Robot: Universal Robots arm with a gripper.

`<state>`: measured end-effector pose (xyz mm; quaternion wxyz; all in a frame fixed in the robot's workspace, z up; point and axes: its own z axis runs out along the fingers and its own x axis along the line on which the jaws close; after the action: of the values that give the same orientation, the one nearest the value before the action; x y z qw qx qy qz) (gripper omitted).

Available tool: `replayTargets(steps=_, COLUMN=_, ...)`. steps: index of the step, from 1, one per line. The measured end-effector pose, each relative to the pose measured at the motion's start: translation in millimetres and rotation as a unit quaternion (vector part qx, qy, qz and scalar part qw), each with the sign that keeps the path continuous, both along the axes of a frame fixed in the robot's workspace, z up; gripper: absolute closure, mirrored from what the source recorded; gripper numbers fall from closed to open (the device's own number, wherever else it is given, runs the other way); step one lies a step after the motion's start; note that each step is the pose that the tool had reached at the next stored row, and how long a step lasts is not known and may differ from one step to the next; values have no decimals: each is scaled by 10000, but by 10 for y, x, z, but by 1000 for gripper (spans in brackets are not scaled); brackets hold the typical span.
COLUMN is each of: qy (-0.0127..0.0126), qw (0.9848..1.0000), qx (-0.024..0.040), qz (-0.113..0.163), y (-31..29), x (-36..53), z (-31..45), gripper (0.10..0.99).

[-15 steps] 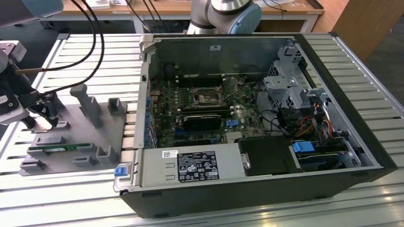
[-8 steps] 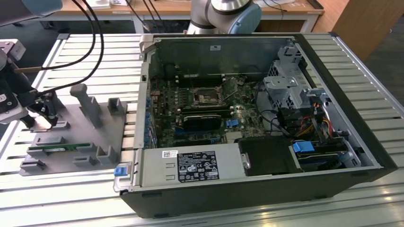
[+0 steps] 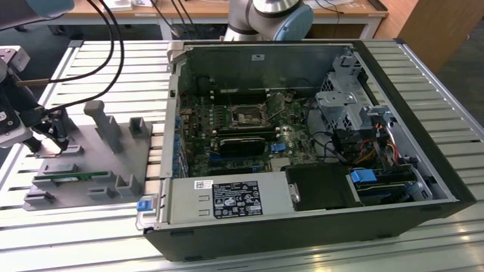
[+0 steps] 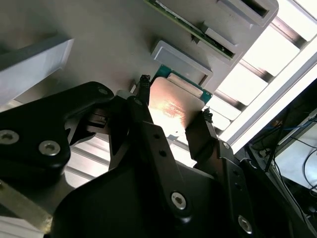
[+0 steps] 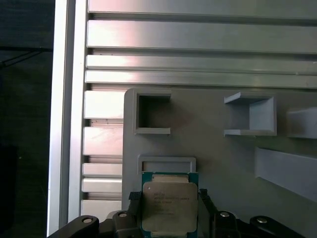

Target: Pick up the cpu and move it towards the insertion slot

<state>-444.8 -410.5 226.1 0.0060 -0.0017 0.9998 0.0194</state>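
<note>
The cpu [image 5: 168,204], a flat square chip with a silvery top and green rim, lies low on the grey fixture plate [image 5: 218,148], just in front of a small grey stop. My gripper [image 5: 168,197] has one black finger [image 5: 133,199] against each side of the chip, shut on it. The second wrist view shows the same grip from beside the gripper [image 4: 175,99], with the cpu [image 4: 173,106] between the fingertips. In the exterior view the gripper [image 3: 56,146] is down at the plate on the exterior view's left. The insertion slot [image 3: 247,116] sits on the motherboard inside the open computer case.
The grey fixture plate [image 3: 98,170] carries upright grey posts [image 3: 106,127] and a green memory stick [image 3: 64,178]. The open black case [image 3: 302,153] fills the exterior view's right, with drive cages, cables and a power supply [image 3: 226,199]. Black cables [image 3: 113,51] hang over the slatted aluminium table.
</note>
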Motion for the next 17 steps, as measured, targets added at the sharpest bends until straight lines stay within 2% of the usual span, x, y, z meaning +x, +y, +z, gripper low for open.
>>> replayTargets(steps=17, qy=0, qw=10000, qx=0, qz=0, y=0, x=0, z=62, gripper=549)
